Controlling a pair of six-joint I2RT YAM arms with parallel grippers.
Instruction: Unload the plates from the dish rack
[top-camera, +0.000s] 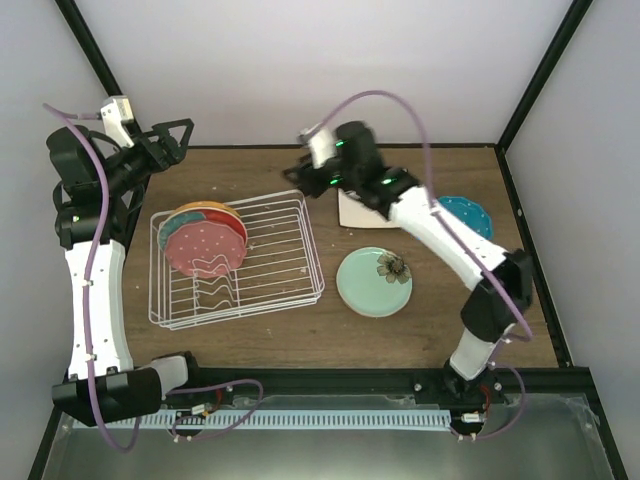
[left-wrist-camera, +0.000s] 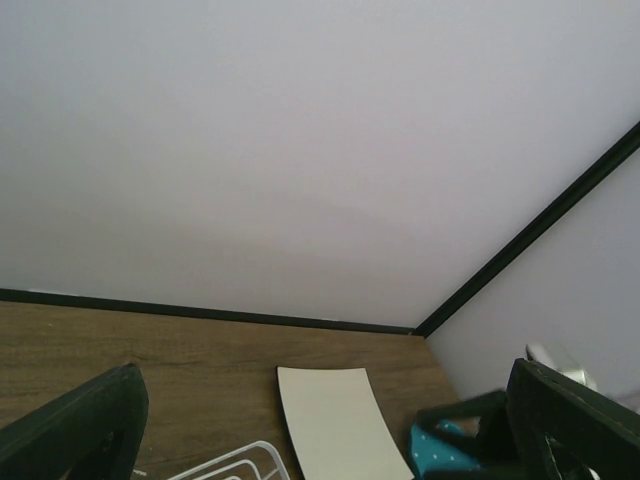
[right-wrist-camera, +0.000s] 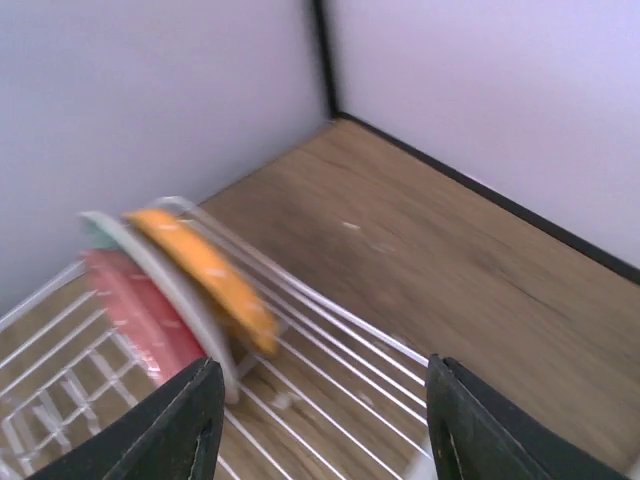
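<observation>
Now, right gripper (right-wrist-camera: 318, 435): jaws apart, holding nothing, low in frame.
Orange plate (right-wrist-camera: 200, 270): on edge in dish rack (right-wrist-camera: 300, 390), left of centre; likely next grab.
Tip: straddle its top rim squarely, lift straight.
Left gripper (left-wrist-camera: 320, 430): spread, empty.

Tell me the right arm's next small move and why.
Probably ease the right gripper down toward the orange plate, the nearest of four standing in the dish rack. Its jaws are open and empty, and that plate's rim faces them in the wrist view.
</observation>
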